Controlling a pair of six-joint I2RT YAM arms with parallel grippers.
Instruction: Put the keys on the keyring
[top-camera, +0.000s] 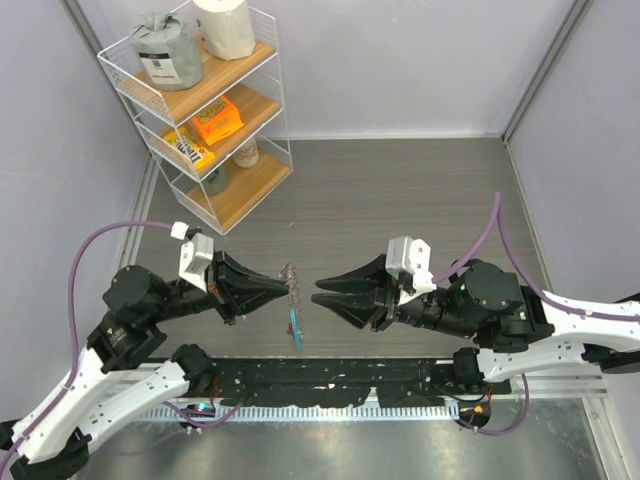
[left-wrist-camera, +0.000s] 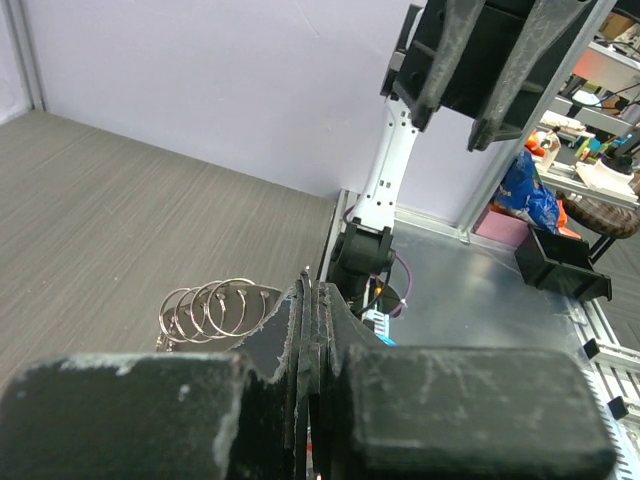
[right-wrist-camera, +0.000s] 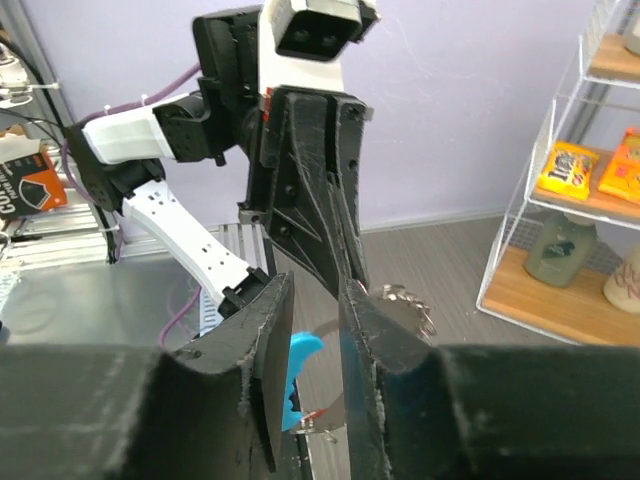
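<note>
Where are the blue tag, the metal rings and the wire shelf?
blue tag (right-wrist-camera: 300, 362), right wrist view, curved top
metal rings (left-wrist-camera: 215, 308), left wrist view, middle loops
wire shelf (top-camera: 250, 186), top view, bottom board

Robotics lab, walled test table (top-camera: 400, 200), aluminium framing (top-camera: 541, 68)

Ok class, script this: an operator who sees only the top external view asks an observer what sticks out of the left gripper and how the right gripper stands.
Operator: What sticks out of the left gripper?
Observer: In the left wrist view, several silvery wire loops of the keyring fan out beside the shut left gripper.
Operator: And the right gripper?
Observer: In the right wrist view its fingers stand apart, with the blue tag showing through the gap.
</note>
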